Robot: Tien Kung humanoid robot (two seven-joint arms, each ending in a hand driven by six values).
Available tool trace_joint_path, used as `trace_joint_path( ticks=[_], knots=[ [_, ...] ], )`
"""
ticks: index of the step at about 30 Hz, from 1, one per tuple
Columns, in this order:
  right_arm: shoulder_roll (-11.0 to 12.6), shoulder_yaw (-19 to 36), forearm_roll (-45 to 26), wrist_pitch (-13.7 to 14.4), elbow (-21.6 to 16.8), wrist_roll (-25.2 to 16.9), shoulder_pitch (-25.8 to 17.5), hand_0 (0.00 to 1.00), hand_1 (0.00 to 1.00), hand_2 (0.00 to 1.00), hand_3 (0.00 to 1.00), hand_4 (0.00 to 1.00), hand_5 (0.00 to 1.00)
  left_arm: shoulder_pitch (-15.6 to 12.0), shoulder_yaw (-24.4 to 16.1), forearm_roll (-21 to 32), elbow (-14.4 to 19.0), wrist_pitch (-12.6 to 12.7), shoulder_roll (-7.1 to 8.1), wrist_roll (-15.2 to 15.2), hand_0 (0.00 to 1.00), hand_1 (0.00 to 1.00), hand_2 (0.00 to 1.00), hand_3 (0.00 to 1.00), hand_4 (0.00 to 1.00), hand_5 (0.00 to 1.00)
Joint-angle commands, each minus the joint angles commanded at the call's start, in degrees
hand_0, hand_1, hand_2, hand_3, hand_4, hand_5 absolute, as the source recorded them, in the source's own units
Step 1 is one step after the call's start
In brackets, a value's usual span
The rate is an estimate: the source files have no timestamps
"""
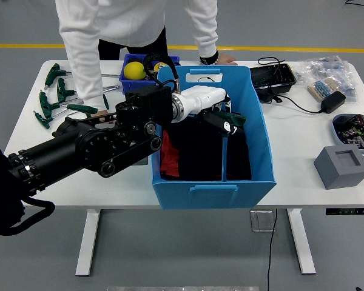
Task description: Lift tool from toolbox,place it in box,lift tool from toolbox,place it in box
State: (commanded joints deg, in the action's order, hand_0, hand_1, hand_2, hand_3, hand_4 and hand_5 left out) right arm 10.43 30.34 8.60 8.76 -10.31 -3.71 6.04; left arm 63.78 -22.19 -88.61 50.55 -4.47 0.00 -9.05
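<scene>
No legible text, label, brand or number anywhere in view. The blue box [255, 121] has plain walls; the grey block [342, 166] and black tray [273, 77] carry no markings that can be made out. Any print on the bagged parts [327, 76] is too small to read.

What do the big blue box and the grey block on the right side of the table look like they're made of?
The blue box looks like thin corrugated plastic sheet: flat matte panels, folded edges, cut-out handle slots, though the flutes can't be made out. The grey block looks like matte moulded or printed plastic, uniformly grey with a square recess on top; dense foam can't be ruled out.
</scene>
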Motion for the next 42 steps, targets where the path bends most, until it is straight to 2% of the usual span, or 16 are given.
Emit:
trace_joint_path(
  ticks=[7, 8, 13, 14, 18, 22, 25, 28, 30, 32, 35, 36, 37, 38, 42],
  knots=[
    [0.21, 0.18, 0.28, 0.03, 0.0, -0.1, 0.06, 0.725, 0.711, 0.762, 0.618, 0.852, 0.733, 2.22, -1.75, -0.53, 0.37, -1.07, 0.0, -0.04, 0.42, 0.349, 0.396, 0.538, 0.943, 0.713],
    [0.25, 0.16, 0.36, 0.03, 0.0, -0.08, 0.08, 0.724, 0.711, 0.762, 0.618, 0.852, 0.731, 2.72, -2.01, -0.67, 0.38, -1.14, 0.0, -0.02, 0.436, 0.391, 0.45, 0.557, 0.947, 0.718],
    [0.51, -0.5, 0.37, -0.09, 0.0, -0.02, 0.22, 0.724, 0.711, 0.762, 0.618, 0.852, 0.731, 5.06, -2.94, -0.23, 0.86, -2.39, 0.0, -0.15, 0.436, 0.391, 0.45, 0.557, 0.947, 0.718],
    [0.55, -0.56, 0.38, -0.09, 0.0, -0.02, 0.23, 0.724, 0.71, 0.762, 0.616, 0.851, 0.73, 5.48, -3.23, -0.28, 1.21, -2.53, 0.0, -0.17, 0.437, 0.412, 0.479, 0.566, 0.952, 0.724],
    [0.58, -0.41, 0.45, -0.04, 0.0, -0.07, 0.13, 0.724, 0.71, 0.762, 0.616, 0.851, 0.73, 6.22, -4.33, -0.93, 3.5, -2.66, 0.0, -0.18, 0.437, 0.412, 0.479, 0.566, 0.952, 0.724],
    [0.51, 0.15, 0.55, 0.03, 0.0, -0.16, -0.15, 0.721, 0.706, 0.762, 0.616, 0.851, 0.73, 5.35, -5.24, -2.64, 6.65, -3.11, 0.0, -0.58, 0.445, 0.433, 0.503, 0.574, 0.961, 0.736],
    [0.35, 0.87, 0.87, 0.11, 0.0, -0.15, -0.46, 0.721, 0.706, 0.762, 0.616, 0.851, 0.73, 4.23, -6.02, -6.29, 9.59, -4.06, 0.39, -1.48, 0.445, 0.433, 0.503, 0.574, 0.961, 0.736],
    [0.06, 2.03, 1.43, 0.32, 0.0, -0.13, -0.9, 0.721, 0.707, 0.762, 0.617, 0.851, 0.73, 3.64, -6.16, -13.21, 13.87, -6.2, 2.51, -2.96, 0.459, 0.42, 0.479, 0.581, 0.961, 0.741],
    [-0.1, 2.88, 2.05, 0.42, 0.0, -0.03, -1.13, 0.721, 0.707, 0.762, 0.617, 0.851, 0.73, 3.4, -6.6, -18.35, 16.17, -8.55, 4.62, -4.53, 0.459, 0.42, 0.479, 0.581, 0.961, 0.741],
    [-0.19, 3.14, 2.18, 0.39, 0.0, 0.01, -1.38, 0.72, 0.706, 0.761, 0.616, 0.85, 0.729, 2.92, -7.57, -22.62, 17.58, -9.32, 6.72, -4.99, 0.468, 0.432, 0.482, 0.581, 0.963, 0.758],
    [-0.39, 3.51, 2.57, 0.28, 0.0, 0.19, -1.83, 0.72, 0.706, 0.761, 0.616, 0.85, 0.729, 0.55, -11.75, -24.2, 19.89, -9.01, 10.87, -4.33, 0.468, 0.432, 0.482, 0.581, 0.963, 0.758],
    [-0.46, 3.72, 2.65, 0.3, 0.0, 0.21, -1.93, 0.72, 0.706, 0.761, 0.616, 0.85, 0.729, 0.04, -12.63, -24.33, 20.29, -8.85, 11.61, -4.17, 0.468, 0.432, 0.482, 0.581, 0.963, 0.758],
    [-0.59, 4.15, 2.71, 0.36, 0.0, 0.18, -2.14, 0.72, 0.706, 0.761, 0.616, 0.85, 0.729, -1.21, -14.22, -24.76, 21.09, -8.36, 13.02, -3.77, 0.468, 0.432, 0.482, 0.581, 0.963, 0.758],
    [-0.69, 4.49, 2.7, 0.4, 0.0, 0.12, -2.3, 0.718, 0.705, 0.76, 0.616, 0.85, 0.729, -2.32, -15.83, -25.02, 21.78, -7.88, 14.3, -3.55, 0.462, 0.498, 0.557, 0.601, 0.931, 0.796],
    [-0.97, 5.46, 3.04, 0.45, 0.0, 0.19, -2.74, 0.718, 0.705, 0.76, 0.616, 0.85, 0.729, -6.62, -20.64, -25.15, 23.78, -6.78, 18.5, -2.77, 0.462, 0.498, 0.557, 0.601, 0.931, 0.796]
  ],
)
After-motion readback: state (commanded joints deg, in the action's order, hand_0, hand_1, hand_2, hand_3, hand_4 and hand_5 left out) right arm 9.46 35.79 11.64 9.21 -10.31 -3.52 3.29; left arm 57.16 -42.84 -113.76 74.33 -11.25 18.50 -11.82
